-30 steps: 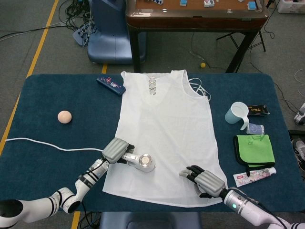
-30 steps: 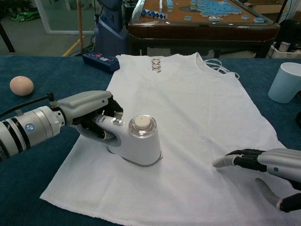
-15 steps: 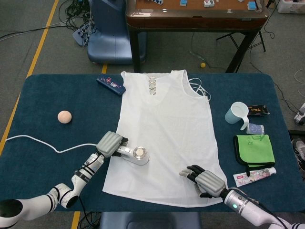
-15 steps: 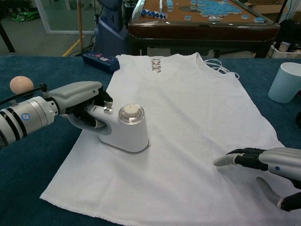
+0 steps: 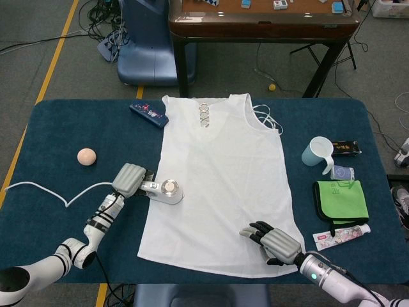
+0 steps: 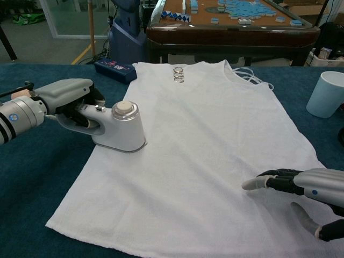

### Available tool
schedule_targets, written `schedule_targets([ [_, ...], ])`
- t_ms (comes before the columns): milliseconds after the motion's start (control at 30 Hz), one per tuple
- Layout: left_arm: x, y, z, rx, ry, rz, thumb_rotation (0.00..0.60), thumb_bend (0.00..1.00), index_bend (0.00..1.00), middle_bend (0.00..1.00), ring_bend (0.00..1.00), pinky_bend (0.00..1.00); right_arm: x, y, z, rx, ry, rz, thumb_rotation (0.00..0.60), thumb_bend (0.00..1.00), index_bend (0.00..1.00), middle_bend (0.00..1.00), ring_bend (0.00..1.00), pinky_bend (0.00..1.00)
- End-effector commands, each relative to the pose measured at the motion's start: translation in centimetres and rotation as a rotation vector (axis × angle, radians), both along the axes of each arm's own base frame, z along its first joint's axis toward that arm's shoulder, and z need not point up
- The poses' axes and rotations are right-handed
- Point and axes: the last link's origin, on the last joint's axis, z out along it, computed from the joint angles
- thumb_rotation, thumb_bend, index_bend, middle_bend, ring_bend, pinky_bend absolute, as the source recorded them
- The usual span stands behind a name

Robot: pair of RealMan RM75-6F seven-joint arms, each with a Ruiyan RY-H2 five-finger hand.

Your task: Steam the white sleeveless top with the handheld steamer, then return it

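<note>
The white sleeveless top [image 5: 220, 173] [image 6: 209, 140] lies flat on the dark blue table, neckline at the far side. My left hand [image 5: 130, 180] [image 6: 67, 97] grips the handle of the white handheld steamer [image 5: 166, 190] [image 6: 119, 129], whose base rests on the top's left edge. The steamer's white cord [image 5: 61, 195] trails left across the table. My right hand [image 5: 273, 242] [image 6: 301, 191] rests with fingers spread on the top's lower right part, holding nothing.
A peach ball [image 5: 86, 156] sits at the left. A dark blue box [image 5: 149, 114] lies near the top's left shoulder. At the right are a pale blue cup [image 5: 317, 151], a folded green cloth [image 5: 340, 199] and a tube [image 5: 340, 236].
My left hand has slid the steamer left and farther from me, from mid-hem area to the top's left edge. The right hand has stayed put.
</note>
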Motion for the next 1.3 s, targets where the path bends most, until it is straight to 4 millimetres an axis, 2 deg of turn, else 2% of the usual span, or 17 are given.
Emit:
schedule_targets([
  [33, -0.7, 0.1, 0.5, 0.012, 0.01, 0.008, 0.6, 0.31, 0.85, 0.82, 0.66, 0.7, 0.0, 0.0, 0.0, 0.0, 0.001, 0.001, 0.59, 0.84, 0.0, 0.11, 0.02, 0.02],
  [300, -2.6, 0.0, 2.1, 0.042, 0.044, 0.022, 0.6, 0.31, 0.85, 0.82, 0.66, 0.7, 0.0, 0.1, 0.1, -0.003, -0.001, 0.002, 0.59, 0.84, 0.0, 0.11, 0.02, 0.02],
  [600, -3.8, -0.3, 5.8, 0.108, -0.012, 0.055, 0.6, 0.31, 0.85, 0.82, 0.66, 0.7, 0.2, 0.1, 0.6, -0.019, -0.021, 0.01, 0.589, 0.84, 0.0, 0.11, 0.02, 0.02],
  [800, -5.8, -0.9, 7.6, 0.135, -0.006, 0.113, 0.6, 0.31, 0.85, 0.82, 0.66, 0.7, 0.6, -0.1, 1.3, -0.041, -0.045, 0.025, 0.59, 0.84, 0.0, 0.11, 0.02, 0.02],
  [967, -7.4, -1.2, 7.8, 0.128, 0.011, 0.166, 0.6, 0.31, 0.84, 0.81, 0.65, 0.69, 1.2, -0.2, 1.9, -0.063, -0.061, 0.043, 0.589, 0.84, 0.0, 0.11, 0.02, 0.02],
  [1167, -8.2, -1.4, 7.3, 0.112, 0.01, 0.195, 0.6, 0.3, 0.81, 0.78, 0.63, 0.67, 1.8, -0.6, 3.3, -0.12, -0.085, 0.063, 0.591, 0.84, 0.0, 0.11, 0.02, 0.02],
  [1300, -8.3, -1.3, 7.3, 0.118, 0.003, 0.199, 0.6, 0.28, 0.71, 0.72, 0.59, 0.65, 2.0, -0.9, 4.3, -0.155, -0.09, 0.067, 0.59, 0.84, 0.0, 0.11, 0.02, 0.02],
])
